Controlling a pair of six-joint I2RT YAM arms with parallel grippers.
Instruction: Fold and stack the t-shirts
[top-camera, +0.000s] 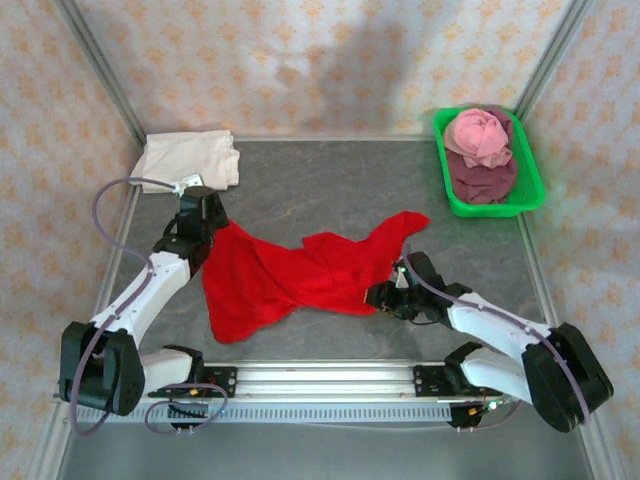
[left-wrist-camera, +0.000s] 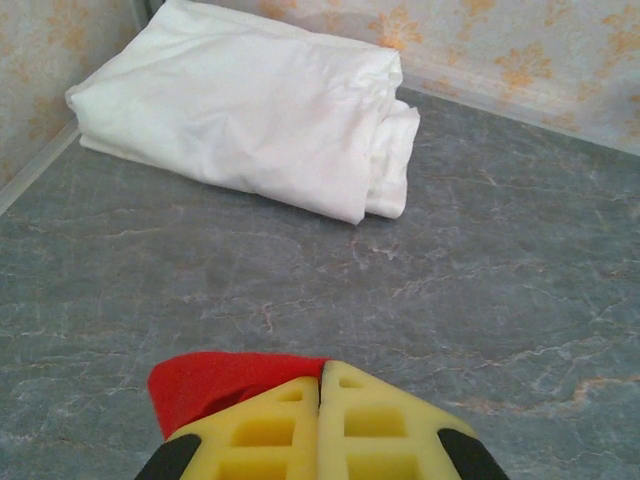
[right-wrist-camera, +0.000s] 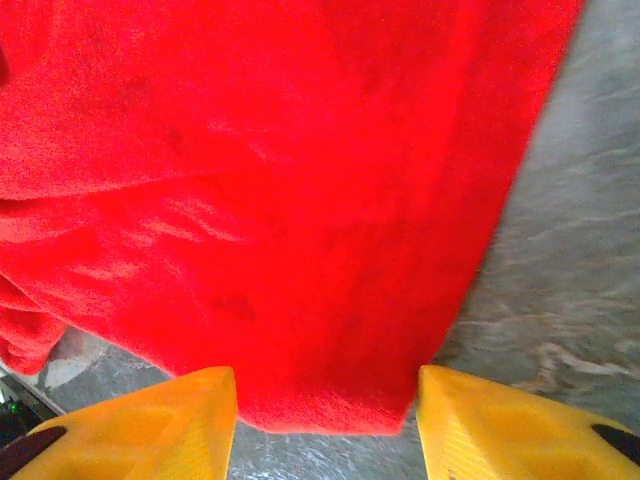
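Note:
A bright red t-shirt (top-camera: 300, 275) lies crumpled and stretched across the middle of the table. My left gripper (top-camera: 205, 215) is shut on its left corner; in the left wrist view the red cloth (left-wrist-camera: 200, 385) is pinched between the closed yellow fingers (left-wrist-camera: 322, 368). My right gripper (top-camera: 378, 297) stands open at the shirt's lower right edge, with the red hem (right-wrist-camera: 280, 200) lying between its spread fingers (right-wrist-camera: 325, 385). A folded cream-white t-shirt (top-camera: 190, 158) (left-wrist-camera: 250, 110) rests at the back left corner. A pink t-shirt (top-camera: 478, 135) sits on a maroon one (top-camera: 482, 180).
The pink and maroon shirts are bunched in a green plastic tray (top-camera: 490, 210) at the back right. Patterned walls close off the table on three sides. A metal rail (top-camera: 320, 380) runs along the near edge between the arm bases.

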